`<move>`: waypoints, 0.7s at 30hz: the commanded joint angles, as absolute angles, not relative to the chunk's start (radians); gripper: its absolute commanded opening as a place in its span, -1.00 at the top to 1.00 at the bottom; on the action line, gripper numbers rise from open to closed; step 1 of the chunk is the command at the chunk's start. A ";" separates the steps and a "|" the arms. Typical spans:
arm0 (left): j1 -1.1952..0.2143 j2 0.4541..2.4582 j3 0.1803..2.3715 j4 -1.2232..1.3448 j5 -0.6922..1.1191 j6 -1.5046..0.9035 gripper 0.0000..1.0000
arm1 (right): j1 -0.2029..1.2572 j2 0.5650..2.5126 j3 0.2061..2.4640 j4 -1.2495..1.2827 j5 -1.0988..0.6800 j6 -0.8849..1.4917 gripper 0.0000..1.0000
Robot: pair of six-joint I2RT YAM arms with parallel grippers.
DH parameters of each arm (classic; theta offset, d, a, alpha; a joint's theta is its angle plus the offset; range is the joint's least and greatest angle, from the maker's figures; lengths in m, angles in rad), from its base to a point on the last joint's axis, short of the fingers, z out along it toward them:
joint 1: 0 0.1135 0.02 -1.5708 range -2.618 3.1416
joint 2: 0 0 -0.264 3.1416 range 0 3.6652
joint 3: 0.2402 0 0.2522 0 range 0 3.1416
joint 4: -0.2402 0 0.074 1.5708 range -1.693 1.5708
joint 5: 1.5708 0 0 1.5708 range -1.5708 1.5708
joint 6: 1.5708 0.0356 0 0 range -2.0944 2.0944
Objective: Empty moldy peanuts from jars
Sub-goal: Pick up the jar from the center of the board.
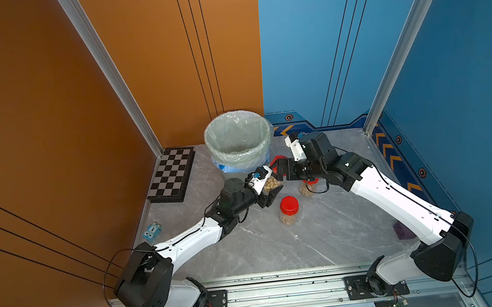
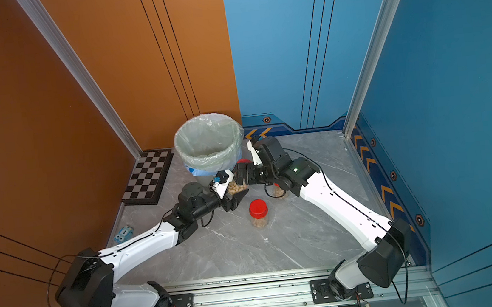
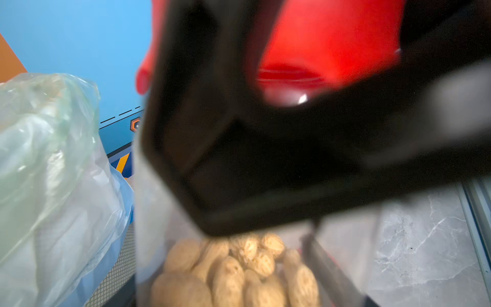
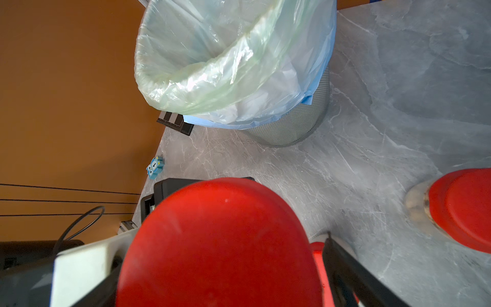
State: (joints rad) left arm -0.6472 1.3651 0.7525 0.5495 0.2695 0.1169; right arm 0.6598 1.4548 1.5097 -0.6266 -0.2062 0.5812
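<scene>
My left gripper (image 1: 270,186) is shut on a clear jar (image 1: 273,183), which hangs tilted above the table beside the bin. Pale moldy peanuts (image 3: 233,273) lie packed inside it. The jar's red lid (image 4: 218,244) sits between the fingers of my right gripper (image 1: 279,167), which stands open around it; a strip of table shows between the lid and one finger (image 4: 345,268). Whether the lid is still on the jar cannot be told. A second jar (image 1: 289,210) stands upright and capped on the table. A third jar (image 1: 307,189) is half hidden under my right arm.
A mesh bin (image 1: 238,139) lined with a pale bag stands just behind both grippers. A chessboard (image 1: 172,174) lies at the back left, a small blue toy (image 1: 151,231) by the left wall, and a purple block (image 1: 402,229) near the right wall.
</scene>
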 commanded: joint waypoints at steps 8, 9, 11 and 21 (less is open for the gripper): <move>-0.645 1.327 0.720 0.557 0.281 0.156 -0.16 | 0.658 1.401 1.512 -0.578 -0.263 0.584 -1.00; -0.646 1.325 0.718 0.557 0.281 0.155 -0.16 | 0.658 1.399 1.515 -0.578 -0.265 0.589 -1.00; -0.646 1.320 0.713 0.557 0.284 0.155 -0.16 | 0.660 1.399 1.518 -0.574 -0.268 0.588 -1.00; -0.652 1.316 0.707 0.557 0.282 0.155 -0.16 | 0.656 1.405 1.545 -0.565 -0.277 0.580 -1.00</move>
